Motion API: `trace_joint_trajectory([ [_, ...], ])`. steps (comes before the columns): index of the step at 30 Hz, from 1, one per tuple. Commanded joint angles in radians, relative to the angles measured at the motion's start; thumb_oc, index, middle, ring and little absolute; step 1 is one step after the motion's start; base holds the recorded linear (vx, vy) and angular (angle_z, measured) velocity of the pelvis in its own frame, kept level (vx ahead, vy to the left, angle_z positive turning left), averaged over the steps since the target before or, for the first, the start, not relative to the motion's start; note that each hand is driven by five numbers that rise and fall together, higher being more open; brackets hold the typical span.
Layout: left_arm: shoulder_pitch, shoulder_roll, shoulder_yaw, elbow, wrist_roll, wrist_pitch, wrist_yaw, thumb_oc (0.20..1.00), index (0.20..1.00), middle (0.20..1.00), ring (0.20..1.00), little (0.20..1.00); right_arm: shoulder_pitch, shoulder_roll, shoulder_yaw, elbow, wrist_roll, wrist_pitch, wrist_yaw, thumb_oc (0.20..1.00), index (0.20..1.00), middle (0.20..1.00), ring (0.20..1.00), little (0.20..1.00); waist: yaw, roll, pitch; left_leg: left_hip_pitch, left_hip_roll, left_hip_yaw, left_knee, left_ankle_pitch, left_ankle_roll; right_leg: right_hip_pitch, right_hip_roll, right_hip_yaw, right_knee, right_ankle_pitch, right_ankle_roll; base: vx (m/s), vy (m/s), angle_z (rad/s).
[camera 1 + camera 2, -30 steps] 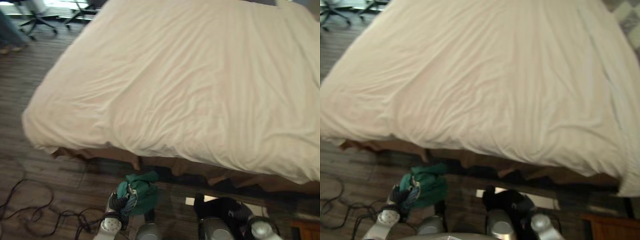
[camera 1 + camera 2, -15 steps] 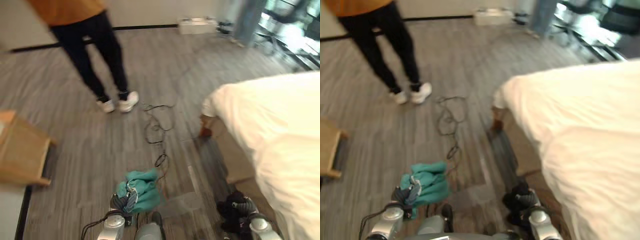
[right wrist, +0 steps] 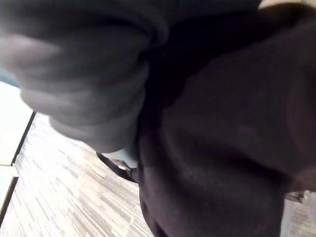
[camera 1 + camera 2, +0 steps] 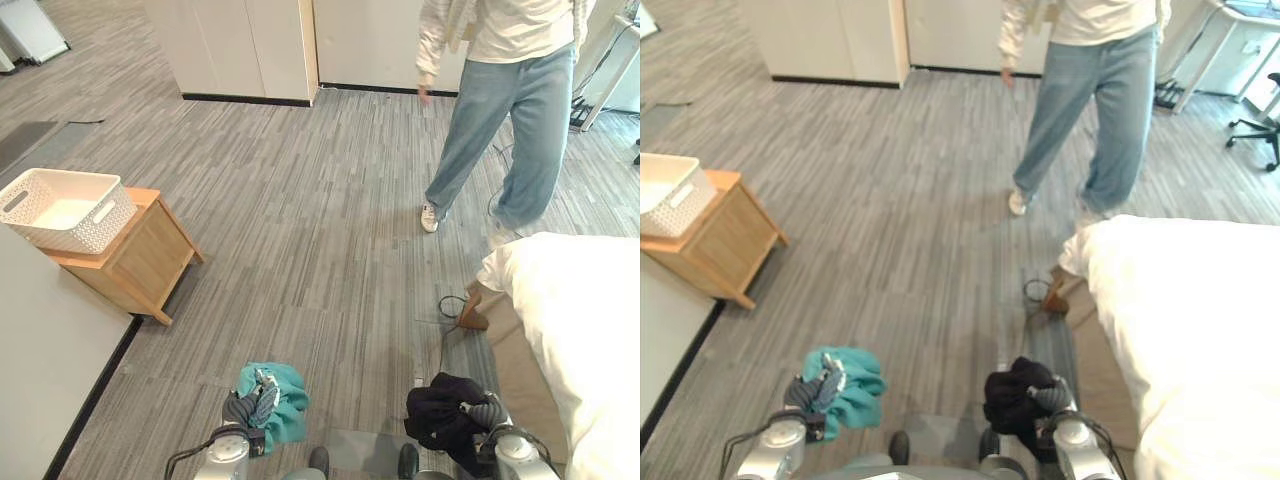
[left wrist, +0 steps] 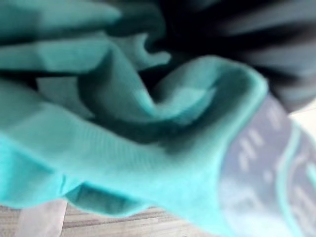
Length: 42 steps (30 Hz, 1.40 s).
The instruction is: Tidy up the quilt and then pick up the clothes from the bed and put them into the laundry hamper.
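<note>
Left robot hand (image 4: 250, 408), at the near left of the left eye view, has its fingers curled round a teal garment (image 4: 285, 400) held above the grey plank floor (image 4: 300, 230). Right robot hand (image 4: 487, 412), near right, clutches a black garment (image 4: 442, 415) beside the white quilt (image 4: 585, 330) on the bed. Far left, a white laundry hamper (image 4: 60, 208) sits on a low wooden cabinet (image 4: 135, 262). A person (image 4: 500, 90) in light jeans stands far right.

Right eye view gives the same layout.

Left wrist view: bunched teal cloth, very close.

Right wrist view: black cloth with floor beyond.
</note>
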Motion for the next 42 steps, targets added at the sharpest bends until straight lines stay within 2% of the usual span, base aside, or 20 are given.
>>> trace_joint_trajectory([
  [1, -0.097, -0.015, -0.011, -0.06, -0.054, -0.032, -0.001, 0.2, 0.2, 0.2, 0.2, 0.2, -0.051, -0.091, -0.033, -0.13, -0.005, -0.034, -0.016, 0.2, 0.2, 0.2, 0.2, 0.2, 0.032, 0.045, 0.12, -0.145, 0.066, 0.035, 0.417, -0.001, -0.061, 0.113, 0.018, -0.031, 0.055, -0.274, 0.015, 0.09, -0.172, 0.28],
  [4, -0.097, -0.024, -0.013, -0.063, -0.061, -0.03, 0.014, 0.2, 0.2, 0.2, 0.2, 0.2, -0.053, -0.108, -0.038, -0.146, -0.005, -0.022, -0.024, 0.2, 0.2, 0.2, 0.2, 0.2, 0.05, 0.027, 0.14, -0.259, 0.078, 0.099, 0.509, 0.01, -0.039, 0.158, 0.017, -0.059, 0.042, -0.313, 0.002, 0.3, -0.1, 0.32],
  [5, -0.091, -0.029, -0.007, -0.057, -0.055, -0.026, 0.015, 0.2, 0.2, 0.2, 0.2, 0.2, -0.059, -0.111, -0.032, -0.143, -0.009, -0.018, -0.026, 0.2, 0.2, 0.2, 0.2, 0.2, 0.07, 0.025, 0.127, -0.303, 0.05, 0.152, 0.397, -0.05, -0.016, 0.185, 0.015, -0.065, 0.023, -0.333, 0.016, 0.37, 0.035, -0.02],
  [8, -0.074, -0.033, 0.003, -0.05, -0.038, -0.023, 0.007, 0.2, 0.2, 0.2, 0.2, 0.2, -0.082, -0.114, -0.02, -0.137, -0.033, -0.017, -0.028, 0.2, 0.2, 0.2, 0.2, 0.2, 0.104, 0.022, 0.101, -0.341, 0.032, 0.254, 0.19, -0.009, -0.034, 0.244, 0.02, -0.078, 0.0, -0.381, 0.042, 0.45, 0.105, -0.24],
  [13, -0.061, -0.018, 0.032, -0.051, -0.04, -0.025, 0.006, 0.2, 0.2, 0.2, 0.2, 0.2, -0.114, -0.098, -0.005, -0.132, -0.061, -0.02, -0.02, 0.2, 0.2, 0.2, 0.2, 0.2, 0.145, -0.014, 0.075, -0.346, 0.018, 0.284, 0.115, 0.018, -0.004, 0.268, 0.017, -0.074, 0.039, -0.409, 0.061, 0.45, 0.111, -0.06],
  [15, -0.066, 0.006, 0.039, -0.04, -0.032, -0.013, -0.001, 0.2, 0.2, 0.2, 0.2, 0.2, -0.128, -0.072, -0.005, -0.109, -0.072, -0.029, -0.017, 0.2, 0.2, 0.2, 0.2, 0.2, 0.158, -0.073, 0.076, -0.303, -0.029, 0.261, 0.119, -0.018, 0.058, 0.177, -0.003, -0.05, 0.325, -0.298, 0.142, 0.64, 0.193, -0.16],
  [16, -0.078, 0.013, 0.043, -0.053, -0.035, -0.008, 0.006, 0.2, 0.2, 0.2, 0.2, 0.2, -0.142, -0.056, -0.001, -0.115, -0.066, -0.027, -0.009, 0.2, 0.2, 0.2, 0.2, 0.2, 0.136, -0.075, 0.105, -0.229, -0.03, 0.254, 0.105, -0.053, 0.086, 0.069, -0.033, -0.026, 0.57, -0.114, 0.205, 0.45, 0.167, 0.16],
  [20, -0.105, 0.032, 0.037, -0.082, -0.027, -0.015, 0.026, 0.2, 0.2, 0.2, 0.2, 0.2, -0.152, -0.058, -0.001, -0.153, -0.071, -0.037, -0.003, 0.2, 0.2, 0.2, 0.2, 0.2, 0.092, -0.023, 0.146, -0.078, -0.005, 0.214, 0.002, -0.062, 0.102, -0.135, -0.05, -0.038, 0.778, -0.076, 0.19, 0.5, 0.148, 0.31],
  [22, -0.135, 0.034, 0.024, -0.1, -0.024, -0.024, 0.032, 0.2, 0.2, 0.2, 0.2, 0.2, -0.147, -0.063, -0.003, -0.183, -0.065, -0.048, -0.004, 0.2, 0.2, 0.2, 0.2, 0.2, 0.052, -0.007, 0.166, -0.017, -0.004, 0.165, -0.023, -0.078, 0.09, -0.234, -0.022, -0.05, 0.689, -0.153, 0.147, 0.69, -0.032, 0.6],
  [23, -0.167, 0.036, 0.017, -0.109, -0.021, -0.034, 0.034, 0.2, 0.2, 0.2, 0.2, 0.2, -0.134, -0.074, -0.014, -0.207, -0.059, -0.053, -0.011, 0.2, 0.2, 0.2, 0.2, 0.2, 0.02, -0.013, 0.172, 0.036, -0.012, 0.115, -0.032, -0.121, 0.059, -0.237, -0.037, -0.05, 0.405, -0.205, 0.127, 0.65, -0.124, 0.76],
  [26, -0.2, 0.032, 0.015, -0.089, -0.014, -0.042, 0.043, 0.2, 0.2, 0.2, 0.2, 0.2, -0.12, -0.084, -0.025, -0.202, -0.058, -0.052, -0.026, 0.2, 0.2, 0.2, 0.2, 0.2, -0.018, -0.006, 0.166, 0.083, 0.006, 0.057, -0.035, -0.172, 0.023, -0.256, -0.055, 0.015, 0.097, -0.156, 0.141, 0.56, -0.146, 1.36],
  [30, -0.181, 0.011, 0.011, -0.05, 0.001, -0.048, 0.05, 0.2, 0.2, 0.2, 0.2, 0.2, -0.097, -0.083, -0.002, -0.209, -0.083, -0.043, -0.014, 0.2, 0.2, 0.2, 0.2, 0.2, -0.059, -0.013, 0.141, 0.225, 0.056, -0.006, -0.013, -0.259, -0.011, -0.295, -0.061, 0.129, 0.104, -0.091, 0.173, 0.86, -0.266, 1.04],
  [31, -0.164, 0.004, 0.017, -0.045, -0.005, -0.049, 0.05, 0.2, 0.2, 0.2, 0.2, 0.2, -0.092, -0.083, 0.005, -0.204, -0.081, -0.045, -0.004, 0.2, 0.2, 0.2, 0.2, 0.2, -0.067, 0.001, 0.129, 0.236, 0.093, -0.006, 0.057, -0.219, -0.03, -0.289, -0.035, 0.132, 0.153, -0.1, 0.162, 0.64, -0.349, 0.88],
  [32, -0.134, 0.004, 0.024, -0.04, -0.018, -0.042, 0.047, 0.2, 0.2, 0.2, 0.2, 0.2, -0.097, -0.094, 0.018, -0.189, -0.077, -0.05, 0.006, 0.2, 0.2, 0.2, 0.2, 0.2, -0.067, 0.015, 0.13, 0.145, 0.143, -0.009, 0.344, -0.078, -0.027, -0.242, -0.005, 0.119, 0.185, -0.126, 0.099, 0.63, -0.35, 0.77],
  [33, -0.134, 0.004, 0.024, -0.04, -0.018, -0.042, 0.047, 0.2, 0.2, 0.2, 0.2, 0.2, -0.098, -0.094, 0.018, -0.189, -0.076, -0.05, 0.006, 0.2, 0.2, 0.2, 0.2, 0.2, -0.07, 0.012, 0.127, 0.139, 0.141, -0.012, 0.346, -0.076, -0.027, -0.245, -0.007, 0.118, 0.183, -0.124, 0.099, 0.52, -0.413, 0.82],
  [34, -0.126, 0.007, 0.021, -0.048, -0.029, -0.038, 0.039, 0.2, 0.2, 0.2, 0.2, 0.2, -0.099, -0.102, 0.009, -0.197, -0.068, -0.05, 0.0, 0.2, 0.2, 0.2, 0.2, 0.2, -0.054, 0.005, 0.147, 0.016, 0.144, -0.042, 0.551, -0.006, -0.002, -0.207, -0.006, 0.101, 0.182, -0.136, 0.063, 0.29, -0.318, 0.56],
  [36, -0.116, 0.008, 0.014, -0.057, -0.036, -0.035, 0.034, 0.2, 0.2, 0.2, 0.2, 0.2, -0.117, -0.124, 0.002, -0.219, -0.046, -0.054, -0.015, 0.2, 0.2, 0.2, 0.2, 0.2, -0.017, -0.017, 0.192, -0.158, 0.109, -0.028, 0.796, -0.045, 0.046, -0.128, -0.006, 0.074, 0.163, -0.178, 0.015, 0.46, -0.37, 0.19],
  [38, -0.124, 0.008, 0.013, -0.047, -0.016, -0.033, 0.03, 0.2, 0.2, 0.2, 0.2, 0.2, -0.149, -0.134, 0.004, -0.214, -0.034, -0.055, -0.019, 0.2, 0.2, 0.2, 0.2, 0.2, 0.015, -0.018, 0.198, -0.242, 0.025, 0.027, 0.758, -0.141, 0.042, -0.047, -0.006, 0.055, 0.122, -0.219, 0.023, 0.56, -0.121, 0.06],
  [41, -0.128, 0.0, 0.01, -0.045, -0.015, -0.037, 0.028, 0.2, 0.2, 0.2, 0.2, 0.2, -0.148, -0.134, 0.001, -0.206, -0.036, -0.056, -0.014, 0.2, 0.2, 0.2, 0.2, 0.2, 0.036, -0.017, 0.175, -0.284, 0.011, 0.11, 0.596, -0.153, 0.039, 0.015, -0.018, 0.034, 0.084, -0.249, 0.039, 0.54, 0.034, 0.04],
  [42, -0.116, -0.017, 0.008, -0.038, -0.001, -0.036, 0.017, 0.2, 0.2, 0.2, 0.2, 0.2, -0.131, -0.134, -0.008, -0.197, -0.043, -0.059, -0.018, 0.2, 0.2, 0.2, 0.2, 0.2, 0.047, -0.005, 0.145, -0.282, 0.032, 0.235, 0.348, -0.118, 0.031, 0.1, -0.016, -0.016, 0.05, -0.285, 0.055, 0.72, 0.121, 0.2],
])
